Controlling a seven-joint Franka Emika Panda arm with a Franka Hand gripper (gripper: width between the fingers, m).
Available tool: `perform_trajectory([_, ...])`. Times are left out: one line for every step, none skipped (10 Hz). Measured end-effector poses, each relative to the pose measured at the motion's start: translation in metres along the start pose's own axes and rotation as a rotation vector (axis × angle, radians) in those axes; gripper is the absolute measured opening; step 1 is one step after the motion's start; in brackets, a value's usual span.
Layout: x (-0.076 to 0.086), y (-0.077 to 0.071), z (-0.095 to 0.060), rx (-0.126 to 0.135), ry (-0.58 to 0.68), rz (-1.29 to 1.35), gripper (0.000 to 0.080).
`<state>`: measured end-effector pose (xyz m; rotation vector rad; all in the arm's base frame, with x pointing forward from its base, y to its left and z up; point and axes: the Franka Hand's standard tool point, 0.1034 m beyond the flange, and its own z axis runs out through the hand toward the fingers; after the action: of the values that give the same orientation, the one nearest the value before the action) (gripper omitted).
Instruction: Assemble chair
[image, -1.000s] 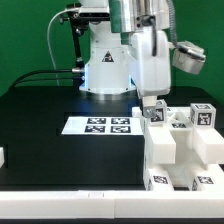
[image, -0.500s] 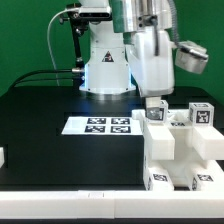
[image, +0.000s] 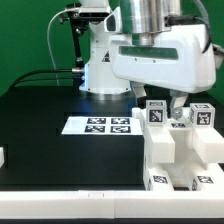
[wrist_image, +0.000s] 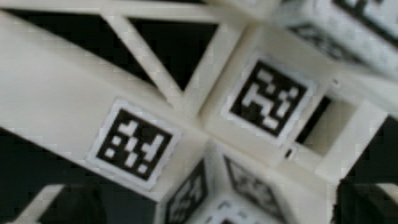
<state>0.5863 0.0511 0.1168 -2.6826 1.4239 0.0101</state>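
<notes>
The chair (image: 180, 150), a cluster of white blocky parts bearing small black-and-white tags, stands on the black table (image: 40, 120) at the exterior view's right, near the front edge; the gripper (image: 168, 103) hangs just above its rear uprights, with two tagged post tops (one between the fingers, one to the right of them) rising close beneath it; whether a fingertip touches a post cannot be told from here. The jaws stand spread wide and clasp nothing that can be seen. The wrist view looks close onto white panels, slanted bars and several tag faces of the chair (wrist_image: 196, 120), blurred; the fingers themselves are not made out there. The marker board (image: 100, 125) lies flat on the table, just beside the chair toward the exterior view's left.
</notes>
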Motion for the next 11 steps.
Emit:
perform_trajectory([0.0012, 0.0008, 0.0002, -0.001, 0.001, -0.076, 0.0649])
perform_trajectory([0.0011, 0.0010, 0.0002, -0.004, 0.003, -0.201, 0.0649])
perform_trajectory([-0.0010, 0.0006, 0.0009, -0.021, 0.010, -0.452, 0.0649])
perform_trajectory([-0.0039, -0.0006, 0.0020, -0.020, 0.006, -0.531, 0.0649])
perform_trajectory([-0.0031, -0.0001, 0.0021, -0.020, 0.006, -0.503, 0.0649])
perform_trajectory([-0.0033, 0.0000, 0.0023, -0.021, 0.006, -0.490, 0.0557])
perform_trajectory([-0.0035, 0.0000, 0.0026, -0.020, 0.006, -0.458, 0.0374])
perform_trajectory([-0.0036, 0.0001, 0.0030, -0.021, 0.006, -0.387, 0.0374])
perform_trajectory([-0.0028, 0.0001, 0.0032, -0.021, 0.007, -0.305, 0.0281])
perform_trajectory([-0.0008, -0.0003, 0.0030, -0.025, 0.005, -0.221, 0.0281])
perform_trajectory([-0.0008, -0.0008, 0.0029, -0.020, 0.005, -0.098, 0.0281])
